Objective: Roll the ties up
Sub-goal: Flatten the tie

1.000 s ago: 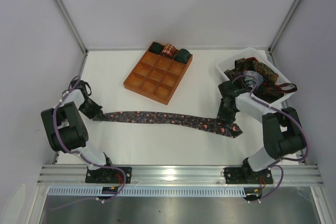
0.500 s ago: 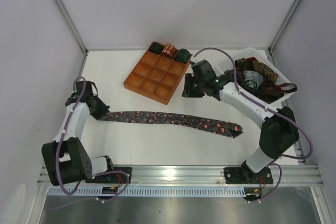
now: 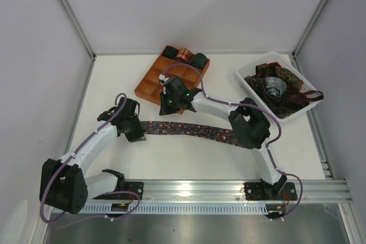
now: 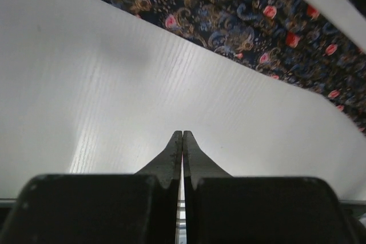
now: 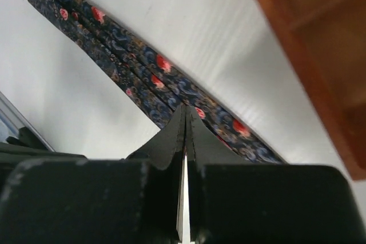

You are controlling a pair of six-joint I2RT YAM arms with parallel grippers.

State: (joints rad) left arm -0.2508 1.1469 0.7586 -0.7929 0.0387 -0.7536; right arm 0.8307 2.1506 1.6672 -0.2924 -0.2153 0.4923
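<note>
1. From above, the tie point(image 3: 194, 131) lies flat and unrolled on the table point(image 3: 114, 84), just in front of the tray point(image 3: 150, 91).
   - Its long axis runs left to right, slanting a little toward the arm bases at the right.
   - The narrow end points left. The wide end goes under the right arm point(image 3: 249, 127).
   - The left jaws sit just beside the narrow end, and the right jaws hang between tray and tie. I judge you have both there because the roll should start from that end.
   - Three coils point(image 3: 183, 55) fill the tray's back row, and more ties point(image 3: 280, 87) are heaped in the bin point(image 3: 245, 78).
   - You cannot read either jaw gap from this view.

2. At the left wrist, the jaws are closed on nothing, with their tips over bare table point(image 4: 86, 112). The tie point(image 4: 240, 15) crosses the top of the view from upper left down to the right, ahead of the tips and apart from them.

3. At the right wrist, the jaws are pressed together with nothing visible between them.
   - Their tips line up with the tie point(image 5: 126, 55), but you cannot tell whether they touch it.
   - The tie runs diagonally, with its narrow tip at upper left.
   - The tray point(image 5: 309, 55) is at upper right.
</note>
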